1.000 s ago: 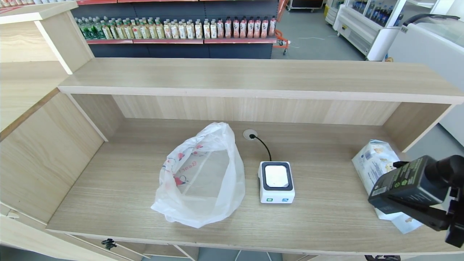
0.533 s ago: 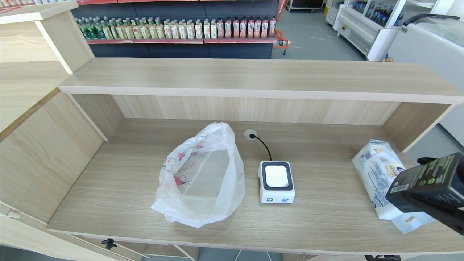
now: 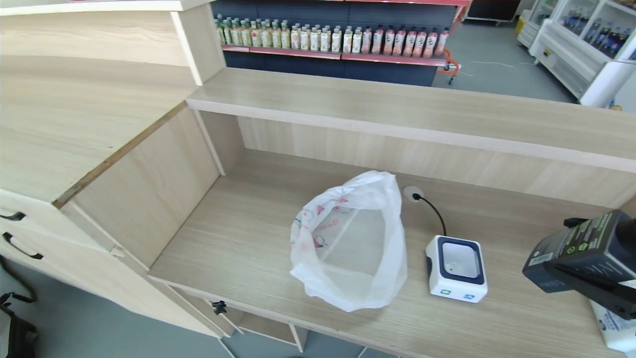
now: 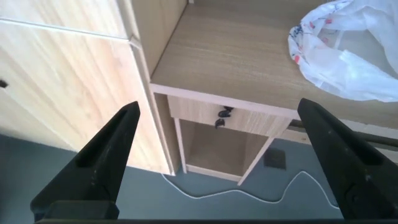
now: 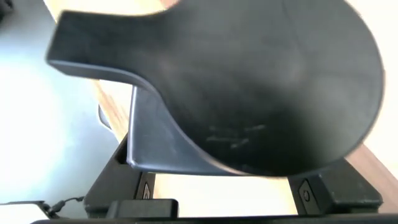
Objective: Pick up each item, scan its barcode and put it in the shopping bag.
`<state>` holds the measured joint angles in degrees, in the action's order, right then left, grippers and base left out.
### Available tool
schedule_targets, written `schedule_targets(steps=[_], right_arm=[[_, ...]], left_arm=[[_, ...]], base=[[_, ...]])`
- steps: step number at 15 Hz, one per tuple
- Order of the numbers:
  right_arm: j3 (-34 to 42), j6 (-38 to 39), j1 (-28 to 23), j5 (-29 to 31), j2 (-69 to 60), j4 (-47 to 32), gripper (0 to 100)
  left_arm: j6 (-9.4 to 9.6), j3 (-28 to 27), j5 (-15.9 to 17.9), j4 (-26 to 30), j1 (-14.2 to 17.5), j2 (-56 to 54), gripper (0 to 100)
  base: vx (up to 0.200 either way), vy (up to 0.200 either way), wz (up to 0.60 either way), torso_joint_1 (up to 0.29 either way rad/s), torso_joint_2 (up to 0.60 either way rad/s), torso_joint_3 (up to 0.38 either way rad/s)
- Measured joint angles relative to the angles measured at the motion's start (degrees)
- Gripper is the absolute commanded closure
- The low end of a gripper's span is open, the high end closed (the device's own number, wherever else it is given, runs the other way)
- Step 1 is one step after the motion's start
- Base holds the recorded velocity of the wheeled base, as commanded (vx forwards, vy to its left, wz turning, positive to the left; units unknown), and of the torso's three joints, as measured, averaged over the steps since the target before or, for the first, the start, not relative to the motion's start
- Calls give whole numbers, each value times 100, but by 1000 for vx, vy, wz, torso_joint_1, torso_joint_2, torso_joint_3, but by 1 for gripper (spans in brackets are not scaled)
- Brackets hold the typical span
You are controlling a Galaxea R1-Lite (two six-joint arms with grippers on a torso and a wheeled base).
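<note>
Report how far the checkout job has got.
Done: nothing yet; the shopping bag looks empty. In hand: the right gripper holds a dark pack above the counter, to the right of the scanner, not over it. Left: scan and bag that pack, then the white packet at the counter's right edge.

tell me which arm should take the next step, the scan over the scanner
Right. The right gripper holds the dark package above the counter, just right of the scanner. The left gripper hangs open and empty off the counter's front edge, with the shopping bag between it and the scanner.
</note>
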<state>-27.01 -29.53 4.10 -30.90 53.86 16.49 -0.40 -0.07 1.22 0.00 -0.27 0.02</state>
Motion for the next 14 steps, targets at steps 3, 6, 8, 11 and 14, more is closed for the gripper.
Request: schedule_targets(steps=[3,6,8,11,14], right_arm=[[-16,106,-40,0,295,79,100],[-51,466,-189,9,1001,318,100],[-118,1023,-226,6,1703,786,100],[-302,1596,-126,0,3015,1938,100],[-545,1902,76,1,4262,3181,100]], left_arm=[[-2,-2,4,0,-2,0,0],[-2,-2,1,7,-2,0,0],[-2,-4,4,0,5,0,0],[-2,-2,1,0,-4,0,0],[-2,-2,4,0,0,0,0]], base=[[0,0,200,1,1,1],[0,0,0,0,0,0],[0,0,0,0,0,0],[0,0,0,0,0,0],[0,0,0,0,0,0]])
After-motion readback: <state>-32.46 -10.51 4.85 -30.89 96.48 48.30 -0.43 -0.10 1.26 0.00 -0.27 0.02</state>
